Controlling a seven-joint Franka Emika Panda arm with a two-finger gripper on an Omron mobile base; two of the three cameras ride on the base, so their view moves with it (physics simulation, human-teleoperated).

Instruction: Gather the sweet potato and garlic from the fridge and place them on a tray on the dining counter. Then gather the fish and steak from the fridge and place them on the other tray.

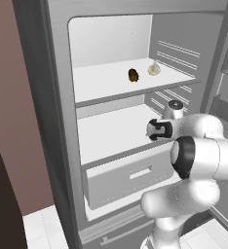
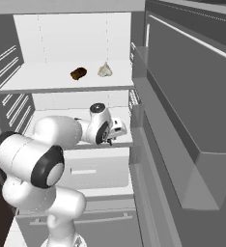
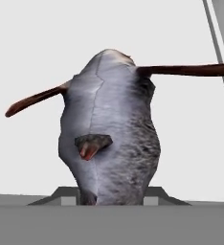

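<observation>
Silvery-grey fish [image 3: 109,134] clamped between the jaws, inside the open light-grey fridge [image 1: 57,121], small brown sweet potato [image 1: 133,75] and pale garlic [image 1: 154,68] seen on the upper shelf

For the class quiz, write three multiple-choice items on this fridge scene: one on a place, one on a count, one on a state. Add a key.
1. Where does the garlic lie?
A. on the upper shelf, beside the sweet potato
B. in the drawer
C. on the floor

2. How many foods lie on that upper shelf?
A. one
B. two
C. four

3. How is the end effector?
A. open and empty
B. shut on the fish
C. shut on a bottle

Key:
1 A: both base views show it on the upper shelf.
2 B: the sweet potato and garlic lie there alone.
3 B: the hand view shows the grey fish between the finger tips.
</observation>
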